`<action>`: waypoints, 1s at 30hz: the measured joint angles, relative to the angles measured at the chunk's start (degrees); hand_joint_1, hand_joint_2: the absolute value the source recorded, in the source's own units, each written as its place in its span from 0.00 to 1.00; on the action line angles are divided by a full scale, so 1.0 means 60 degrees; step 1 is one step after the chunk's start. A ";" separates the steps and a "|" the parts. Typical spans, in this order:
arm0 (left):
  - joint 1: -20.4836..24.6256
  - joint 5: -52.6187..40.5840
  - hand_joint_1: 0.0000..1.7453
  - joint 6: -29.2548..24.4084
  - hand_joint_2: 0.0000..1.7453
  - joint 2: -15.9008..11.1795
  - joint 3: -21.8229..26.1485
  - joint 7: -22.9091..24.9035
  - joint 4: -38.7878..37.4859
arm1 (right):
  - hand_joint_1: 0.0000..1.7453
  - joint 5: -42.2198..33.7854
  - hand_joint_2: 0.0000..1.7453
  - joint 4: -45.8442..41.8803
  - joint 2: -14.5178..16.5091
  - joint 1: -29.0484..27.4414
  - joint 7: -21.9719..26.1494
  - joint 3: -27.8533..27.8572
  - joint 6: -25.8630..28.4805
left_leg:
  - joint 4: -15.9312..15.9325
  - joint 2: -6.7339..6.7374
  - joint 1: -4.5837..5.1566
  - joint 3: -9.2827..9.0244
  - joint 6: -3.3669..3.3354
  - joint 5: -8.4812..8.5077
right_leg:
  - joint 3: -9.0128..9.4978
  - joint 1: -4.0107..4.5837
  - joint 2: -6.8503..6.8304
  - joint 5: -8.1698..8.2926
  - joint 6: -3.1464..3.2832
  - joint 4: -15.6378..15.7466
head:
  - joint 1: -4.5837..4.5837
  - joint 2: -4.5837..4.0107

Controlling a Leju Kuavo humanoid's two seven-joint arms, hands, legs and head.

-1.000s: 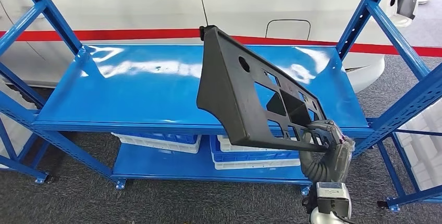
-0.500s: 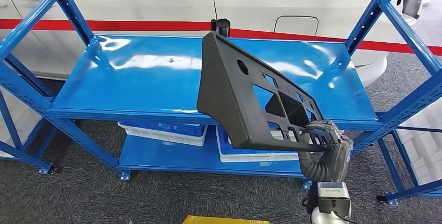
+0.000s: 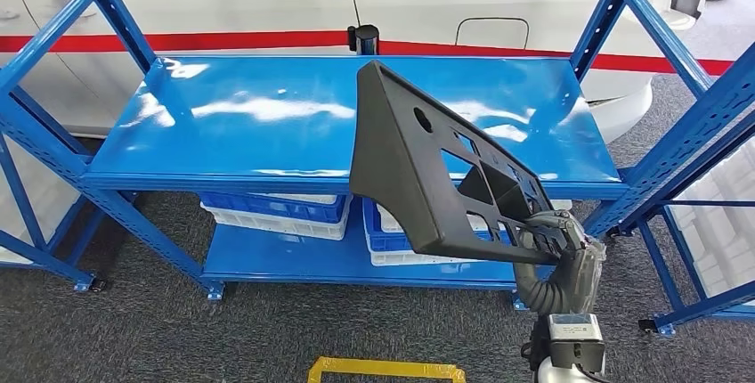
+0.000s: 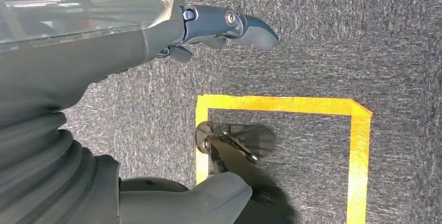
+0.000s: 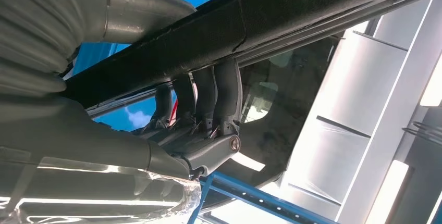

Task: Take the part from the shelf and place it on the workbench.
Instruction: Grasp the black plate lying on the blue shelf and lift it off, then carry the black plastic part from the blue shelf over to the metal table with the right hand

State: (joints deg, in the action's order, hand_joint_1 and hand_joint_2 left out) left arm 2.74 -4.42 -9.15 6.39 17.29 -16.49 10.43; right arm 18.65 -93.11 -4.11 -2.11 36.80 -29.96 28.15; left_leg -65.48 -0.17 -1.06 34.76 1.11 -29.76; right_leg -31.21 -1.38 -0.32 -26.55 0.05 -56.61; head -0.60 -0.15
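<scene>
The robot's right hand (image 3: 554, 233) gripped the lower edge of a large black plastic panel with cut-out openings (image 3: 427, 169), its dark fingers (image 5: 208, 96) hooked over the rim. The panel was held tilted in the air in front of a blue metal shelf rack (image 3: 267, 125), clear of its top deck. The left hand (image 4: 219, 26) hung over grey carpet (image 4: 339, 36), fingers apart and holding nothing, near a yellow tape outline (image 4: 359, 146). White and blue crates (image 3: 276, 215) sat on the lower shelf.
</scene>
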 joint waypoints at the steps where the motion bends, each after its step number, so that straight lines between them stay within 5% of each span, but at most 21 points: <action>1: 0.0010 -0.0002 0.00 0.0017 1.00 -0.0005 0.0000 -0.0007 0.0000 | 1.00 -0.0007 1.00 0.0000 0.0000 0.0003 -0.0002 0.0006 -0.0010 | 0.0662 -0.0004 0.0004 -0.0405 -0.0031 0.0174 | -0.0025 0.0029 0.0000 0.0017 -0.0031 -0.0025 | 0.0002 0.0000; 3: 0.0021 -0.0005 0.00 0.0055 1.00 -0.0008 0.0000 -0.0026 -0.0001 | 1.00 -0.0025 1.00 0.0000 0.0004 0.0014 -0.0008 0.0026 -0.0070 | 0.1334 -0.0016 0.0042 -0.0764 -0.0134 0.0307 | -0.0089 0.0074 -0.0001 0.0074 -0.0124 -0.0056 | 0.0010 0.0000; 6: 0.0014 -0.0006 0.00 0.0079 1.00 0.0002 0.0000 -0.0045 -0.0004 | 1.00 -0.0038 1.00 0.0001 0.0023 0.0011 -0.0024 0.0069 -0.0201 | 0.1404 -0.0004 0.0105 -0.0643 -0.0385 0.0464 | -0.0247 0.0085 0.0003 0.0135 -0.0317 -0.0100 | 0.0009 0.0000; 8: 0.0024 -0.0006 0.00 0.0097 1.00 0.0005 0.0001 -0.0066 -0.0004 | 1.00 -0.0046 1.00 0.0005 0.0031 0.0016 -0.0031 0.0118 -0.0251 | 0.1478 0.0024 0.0098 -0.0520 -0.0574 0.0625 | -0.0529 0.0088 0.0010 -0.0241 -0.0299 -0.0612 | 0.0041 0.0000; 11: 0.0028 -0.0006 0.00 0.0118 1.00 -0.0011 0.0005 -0.0088 -0.0004 | 1.00 -0.0052 1.00 0.0047 0.0038 0.0013 -0.0032 0.0185 -0.0300 | 0.1480 0.0046 0.0126 -0.0249 -0.0683 0.0826 | -0.1192 0.0072 0.0017 -0.1209 -0.0204 -0.2378 | 0.0078 0.0000; 13: 0.0025 -0.0006 0.00 0.0129 1.00 -0.0009 0.0008 -0.0090 -0.0004 | 1.00 -0.0055 1.00 0.0085 0.0039 0.0007 -0.0036 0.0218 -0.0312 | 0.1469 0.0045 0.0145 -0.0068 -0.0668 0.0964 | -0.1078 0.0072 0.0019 -0.1326 -0.0301 -0.2601 | 0.0087 0.0000; 16: 0.0027 -0.0023 0.00 0.0181 1.00 0.0001 0.0011 -0.0094 -0.0004 | 1.00 -0.0064 1.00 0.0098 0.0048 0.0036 -0.0073 0.0246 -0.0332 | 0.1432 0.0025 0.0168 0.0116 -0.0563 0.1135 | 0.0192 0.0069 0.0022 -0.0831 -0.0459 -0.0692 | 0.0089 0.0000; 18: 0.0030 -0.0046 0.00 0.0231 1.00 -0.0009 0.0011 -0.0102 -0.0004 | 1.00 -0.0025 1.00 0.0095 0.0075 0.0061 -0.0140 0.0264 -0.0372 | 0.1398 0.0022 0.0202 0.0173 -0.0464 0.1218 | 0.0568 0.0091 0.0045 -0.0648 -0.0383 0.0061 | 0.0079 0.0000; 22: 0.0011 -0.0110 0.00 0.0294 1.00 -0.0044 0.0011 -0.0111 -0.0004 | 1.00 0.0175 1.00 0.0088 0.0134 0.0068 -0.0305 0.0329 -0.0460 | 0.1264 0.0003 0.0144 0.0305 -0.0243 0.1181 | 0.0458 0.0066 0.0043 -0.0430 -0.0078 0.0086 | 0.0068 0.0000; 25: 0.0007 -0.0137 0.00 0.0301 1.00 -0.0058 0.0008 -0.0113 -0.0004 | 1.00 0.0233 1.00 0.0086 0.0207 0.0060 -0.0348 0.0359 -0.0491 | -0.0216 -0.0003 0.0087 0.0861 -0.0086 0.0024 | 0.0283 0.0032 0.0021 -0.0208 0.0113 0.0087 | 0.0016 0.0000; 27: 0.0008 -0.0138 0.00 0.0305 1.00 -0.0060 0.0007 -0.0115 -0.0004 | 1.00 0.0240 1.00 0.0087 0.0224 0.0048 -0.0356 0.0382 -0.0491 | -0.1287 -0.0001 0.0064 0.1121 -0.0018 -0.0515 | 0.0135 0.0050 0.0015 -0.0103 0.0116 0.0069 | 0.0015 0.0000; 28: 0.0007 -0.0139 0.00 0.0308 1.00 -0.0061 0.0008 -0.0115 -0.0004 | 1.00 0.0240 1.00 0.0087 0.0228 0.0045 -0.0358 0.0390 -0.0492 | -0.1380 0.0000 0.0058 0.1029 -0.0009 -0.0532 | 0.0076 0.0054 0.0015 -0.0063 0.0103 0.0059 | 0.0012 0.0000; 30: 0.0014 -0.0145 0.00 0.0313 1.00 -0.0067 0.0008 -0.0115 -0.0004 | 1.00 0.0240 1.00 0.0087 0.0235 0.0043 -0.0359 0.0405 -0.0493 | -0.0483 0.0000 0.0051 0.0303 -0.0041 -0.0154 | 0.0003 0.0054 0.0019 -0.0012 0.0068 0.0034 | 0.0011 0.0000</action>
State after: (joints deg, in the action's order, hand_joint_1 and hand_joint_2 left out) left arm 2.82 -5.29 -7.27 5.98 17.34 -17.18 10.40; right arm 20.09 -92.59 -2.70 -1.85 34.64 -27.53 25.19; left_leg -68.38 -0.17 -0.75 36.58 0.87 -30.68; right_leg -31.19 -1.05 -0.20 -26.62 0.45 -56.41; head -0.54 -0.15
